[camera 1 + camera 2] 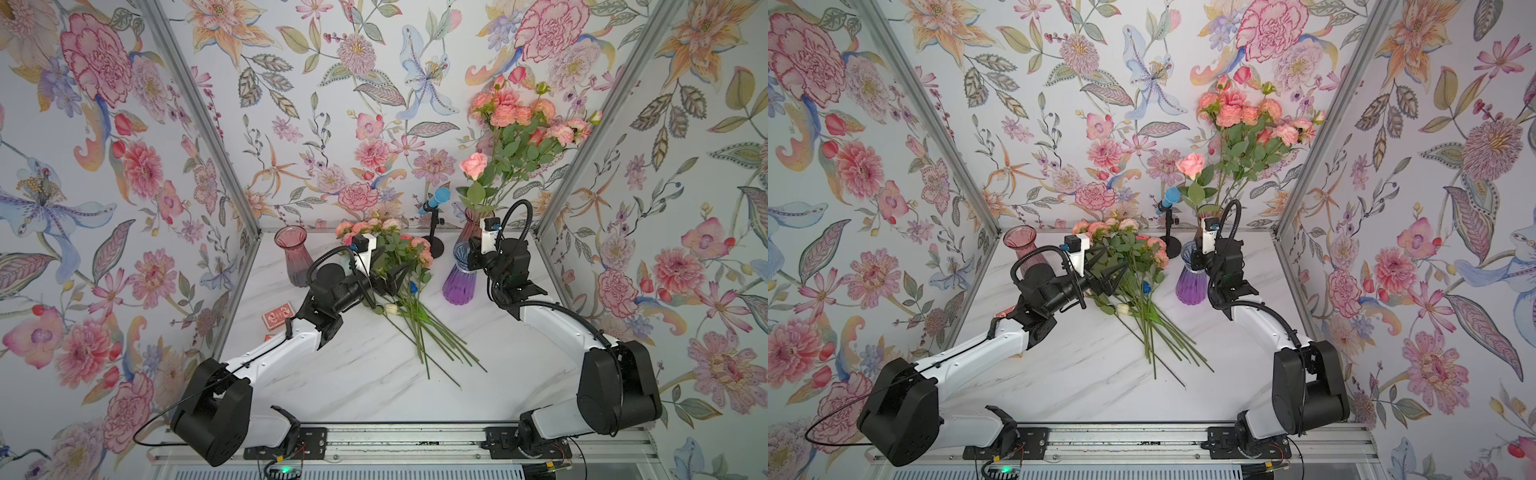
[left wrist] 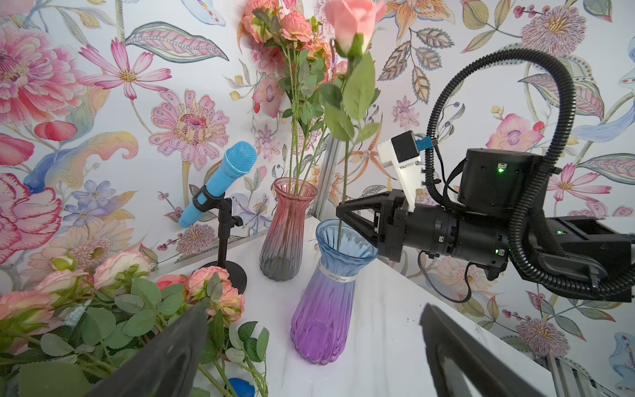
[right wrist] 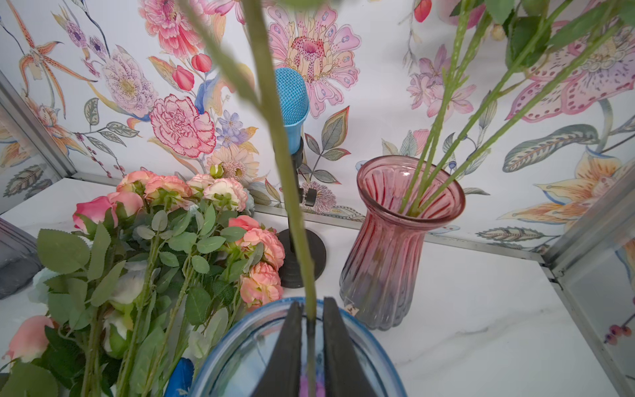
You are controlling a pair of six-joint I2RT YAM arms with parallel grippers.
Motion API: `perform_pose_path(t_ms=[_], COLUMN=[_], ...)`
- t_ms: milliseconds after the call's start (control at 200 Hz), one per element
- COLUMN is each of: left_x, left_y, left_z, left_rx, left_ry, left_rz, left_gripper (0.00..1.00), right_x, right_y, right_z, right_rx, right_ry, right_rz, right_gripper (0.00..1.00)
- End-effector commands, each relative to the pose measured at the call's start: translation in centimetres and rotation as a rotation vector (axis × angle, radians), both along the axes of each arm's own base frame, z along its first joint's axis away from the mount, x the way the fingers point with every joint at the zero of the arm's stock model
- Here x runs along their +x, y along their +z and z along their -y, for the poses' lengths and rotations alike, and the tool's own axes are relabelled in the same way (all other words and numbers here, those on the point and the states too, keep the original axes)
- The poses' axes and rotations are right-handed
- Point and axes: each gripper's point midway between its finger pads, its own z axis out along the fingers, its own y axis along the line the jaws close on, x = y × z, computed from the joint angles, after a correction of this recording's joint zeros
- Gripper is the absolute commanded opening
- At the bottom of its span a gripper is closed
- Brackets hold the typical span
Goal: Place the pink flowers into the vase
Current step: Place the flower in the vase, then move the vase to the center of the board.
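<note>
We are judging the next pickup as the left arm's. The left hand, fingers spread wide and empty, is hovering high above the pink flowers lying on the marbled table, their thin stems running from the blooms at the back toward the front edge. The right hand is standing narrowly parted around one upright rose stem, with a sliver of gap on each side. That stem is sitting in the ribbed, glossy blue-and-purple glass vase. More leafy stems are leaning in the pink vase beside it.

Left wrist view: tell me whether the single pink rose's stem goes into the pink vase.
No, the single pink rose stands with its stem in the blue-and-purple vase, not the pink vase beside it.
</note>
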Motion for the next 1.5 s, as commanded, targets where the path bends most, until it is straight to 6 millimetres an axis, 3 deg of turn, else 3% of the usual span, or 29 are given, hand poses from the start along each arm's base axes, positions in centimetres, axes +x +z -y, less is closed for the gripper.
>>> perform_pose_path(t_ms=[0,265,410,545,615,801,946,1071,1151,1261,1496], left_x=[-0.5,-0.6,-0.5,-0.5,-0.4,0.4,1.2,2.2,2.7,2.6,3.7], left_y=[1.0,0.9,0.7,0.2,-0.1,-1.6,-3.0,-4.7,-7.0,-9.4,-12.6], left_z=[0.2,0.3,0.3,0.7,0.8,1.5,2.6,3.6,5.0,7.8,11.3], left_rx=[0.008,0.015,0.019,0.025,0.028,0.045,0.058,0.077,0.094,0.106,0.047], left_ry=[0.001,0.004,0.004,-0.005,-0.007,-0.012,-0.029,-0.023,-0.023,-0.061,-0.119], left_rz=[0.04,0.042,0.036,0.026,0.02,-0.002,0.0,-0.005,-0.024,-0.041,-0.1], left_gripper=[1.0,1.0,1.0,1.0,1.0,1.0,1.0,1.0,1.0,1.0,1.0], right_x=[-0.6,-1.3,-2.0,-2.8,-3.3,-4.8,-5.0,-4.2,-3.2,-1.7,-0.1], right_y=[0.9,2.3,3.6,4.1,4.1,3.1,-0.8,-7.2,-11.0,-14.3,-17.6], right_z=[0.6,0.8,1.4,2.7,3.5,8.0,13.8,16.7,16.3,14.7,12.6], right_rx=[0.014,0.022,0.027,0.031,0.048,0.19,0.433,0.589,0.642,0.683,0.703], right_ry=[-0.013,-0.019,-0.035,-0.087,-0.11,-0.228,-0.368,-0.443,-0.415,-0.35,-0.303], right_rz=[0.022,0.04,0.062,0.051,0.035,-0.005,-0.139,-0.344,-0.473,-0.575,-0.66], right_gripper=[0.19,0.34,0.51,0.78,1.0,0.99,0.99,0.99,0.99,0.99,0.99])
